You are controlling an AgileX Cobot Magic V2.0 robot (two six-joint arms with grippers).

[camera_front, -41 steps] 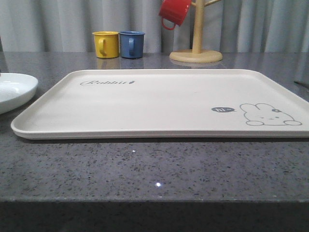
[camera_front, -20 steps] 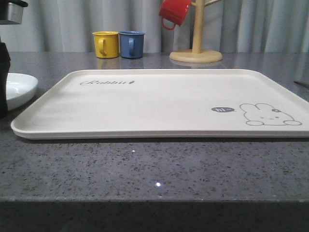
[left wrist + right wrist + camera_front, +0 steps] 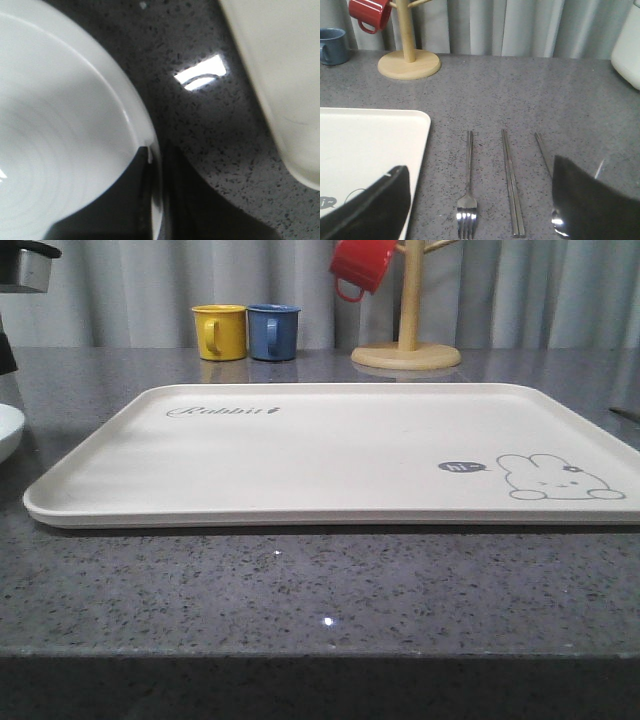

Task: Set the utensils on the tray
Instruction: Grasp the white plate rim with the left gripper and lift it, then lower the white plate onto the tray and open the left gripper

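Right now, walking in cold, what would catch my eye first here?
Most likely the big cream tray with its bunny drawing, lying bare in the middle of the grey counter. Next, the red mug hanging on a wooden stand at the back. Beside the tray's right edge, a fork, chopsticks and a spoon lie in a row.

The front camera sits low, facing forward across the grey speckled stone table [image 3: 320,590]. The left wrist camera hovers close above it; the right wrist camera looks forward from higher. All share the large rectangular cream tray [image 3: 330,455] [image 3: 280,75] [image 3: 365,145].
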